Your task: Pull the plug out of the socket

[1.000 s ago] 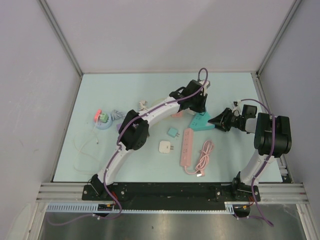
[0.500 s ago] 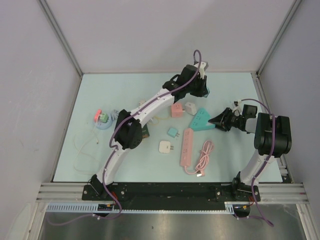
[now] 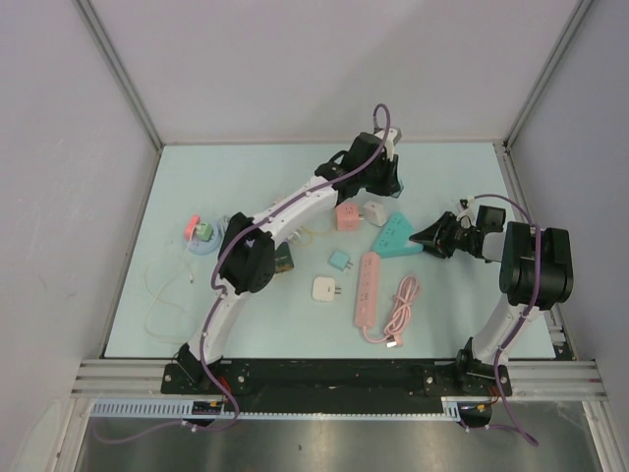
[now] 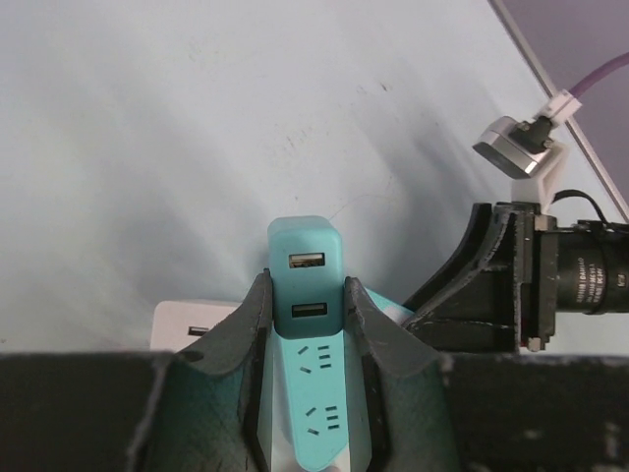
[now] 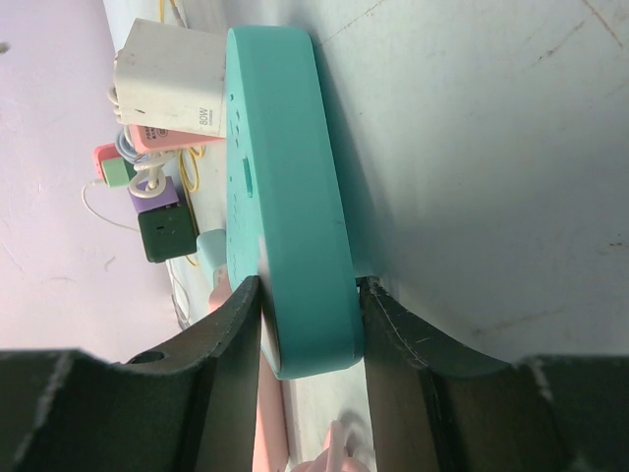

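Top view: left claw (image 3: 389, 183) is hovering well apart from the socket (image 3: 391, 235). Left wrist: it is clenching the plug (image 4: 307, 251) by its flat sides; the plug is looking light, rigid and slick. Right wrist: right claw (image 5: 307, 295) is pinching the socket's end, steadying it.

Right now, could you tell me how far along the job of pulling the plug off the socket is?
Done, it seems: the left gripper is shut on the teal plug, held apart from the teal power strip in the top view. In hand: the right gripper clamps the strip's end. Left: probably only setting the plug down and letting go.
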